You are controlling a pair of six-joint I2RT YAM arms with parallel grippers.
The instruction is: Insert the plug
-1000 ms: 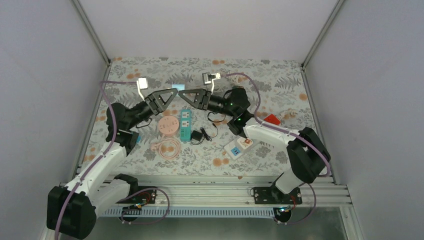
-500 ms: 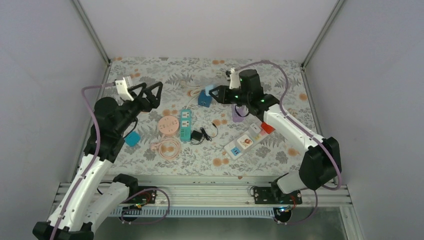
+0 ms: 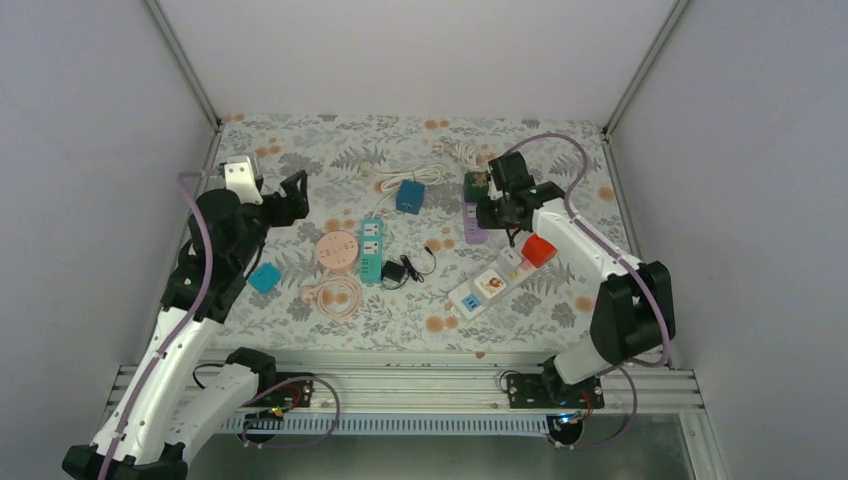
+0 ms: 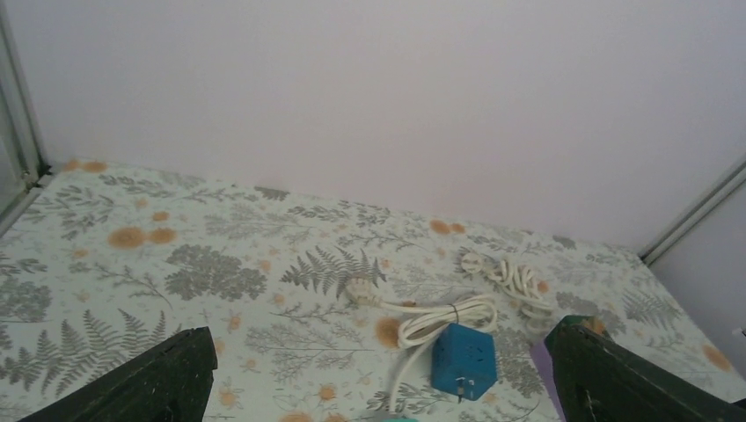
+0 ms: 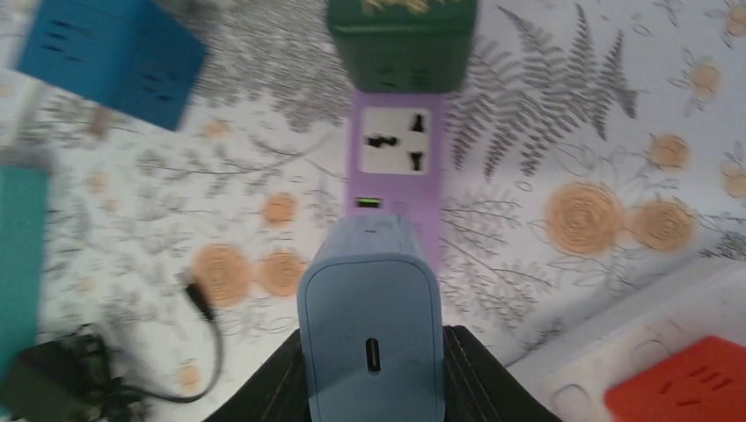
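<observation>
Closest in, the right jaws are clamped on the grey-blue plug (image 5: 369, 303), one dark finger (image 5: 280, 376) on each side, and its end with a small slot port faces the wrist camera. Its prongs are hidden, so whether it touches anything below cannot be told. Just beyond the jaws, partly under the plug, lies the purple power strip (image 5: 396, 189) on the flowered table (image 5: 607, 123). Its open socket (image 5: 396, 141) sits ahead of the plug, and a dark green block (image 5: 403, 40) occupies the strip's far end. Left of the jaws are a black adapter (image 5: 48, 387) and the edge of a teal strip (image 5: 18, 255). Farther out on that side lies a blue cube (image 5: 110, 57). Right of the jaws, a red plug (image 5: 682, 387) sits on a white strip (image 5: 598, 352).

The left jaws stand wide apart with nothing between them, fingers (image 4: 158, 382) raised above the table. Ahead of them, nearer the right finger, lies the blue cube with its coiled white cord (image 4: 440, 318).
</observation>
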